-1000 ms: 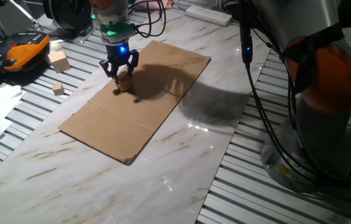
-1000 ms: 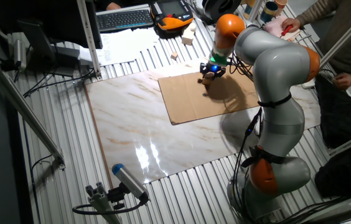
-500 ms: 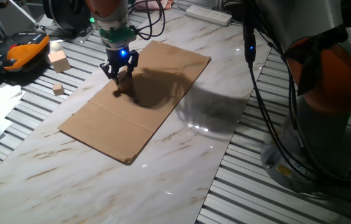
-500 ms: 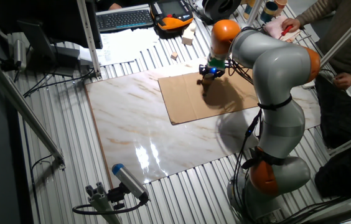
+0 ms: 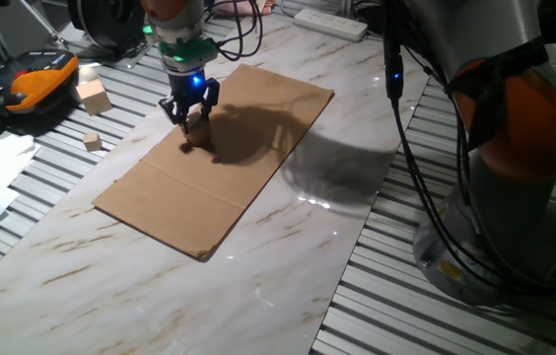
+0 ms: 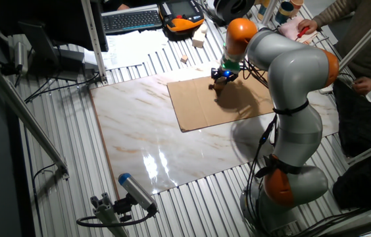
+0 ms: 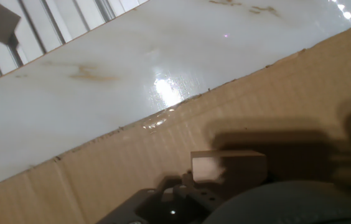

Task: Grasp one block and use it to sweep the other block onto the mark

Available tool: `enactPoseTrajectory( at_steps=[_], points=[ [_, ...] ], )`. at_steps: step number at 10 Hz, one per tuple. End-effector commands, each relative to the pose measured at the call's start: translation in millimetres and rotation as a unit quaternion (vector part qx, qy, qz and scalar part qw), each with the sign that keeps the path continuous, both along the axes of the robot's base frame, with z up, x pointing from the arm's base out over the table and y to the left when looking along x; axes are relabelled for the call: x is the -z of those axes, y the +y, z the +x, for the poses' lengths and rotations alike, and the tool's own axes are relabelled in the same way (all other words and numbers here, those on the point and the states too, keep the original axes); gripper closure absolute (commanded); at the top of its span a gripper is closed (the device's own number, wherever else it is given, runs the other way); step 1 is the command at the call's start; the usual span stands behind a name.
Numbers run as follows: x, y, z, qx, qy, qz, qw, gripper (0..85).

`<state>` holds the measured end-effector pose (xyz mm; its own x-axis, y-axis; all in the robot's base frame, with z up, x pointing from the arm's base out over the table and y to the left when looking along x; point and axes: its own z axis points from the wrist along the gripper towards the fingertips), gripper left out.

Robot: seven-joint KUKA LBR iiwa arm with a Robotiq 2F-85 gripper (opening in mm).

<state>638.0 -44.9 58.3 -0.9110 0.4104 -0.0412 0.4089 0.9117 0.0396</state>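
Note:
My gripper [image 5: 191, 108] hangs low over the far left part of the brown cardboard sheet [image 5: 219, 187] and is shut on a small wooden block [image 5: 196, 120]. In the hand view this block [image 7: 225, 168] shows just beyond the hand, over the cardboard. No second brownish block [image 5: 193, 144] seems to lie on the cardboard right below the gripper, in its shadow. The other fixed view shows the gripper [image 6: 222, 74] and the block [image 6: 218, 85] in it. The mark is lost in the arm's shadow and I cannot pick it out.
Two loose wooden blocks [image 5: 92, 96] [image 5: 92, 141] lie on the slatted table left of the marble slab [image 5: 288, 256]. An orange and black device [image 5: 36, 77] and papers are further left. A power strip [image 5: 332, 22] lies at the back. People's hands [image 6: 304, 26] are behind the arm.
The gripper with its block has stayed over the same spot. A dark dot that showed beside the block a second ago now lies in shadow.

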Motion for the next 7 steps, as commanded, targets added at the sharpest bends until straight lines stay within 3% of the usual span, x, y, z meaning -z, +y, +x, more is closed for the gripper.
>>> enactPoseTrajectory(
  at_steps=[1,2,5,7],
  points=[
    [0.0,0.0,0.0,0.001,0.001,0.000,1.0000,85.0],
    [0.0,0.0,0.0,0.004,0.005,0.004,1.0000,85.0],
    [0.0,0.0,0.0,0.012,0.003,-0.004,0.9999,85.0],
    [0.0,0.0,0.0,0.017,-0.003,-0.018,0.9997,85.0]
  ],
)
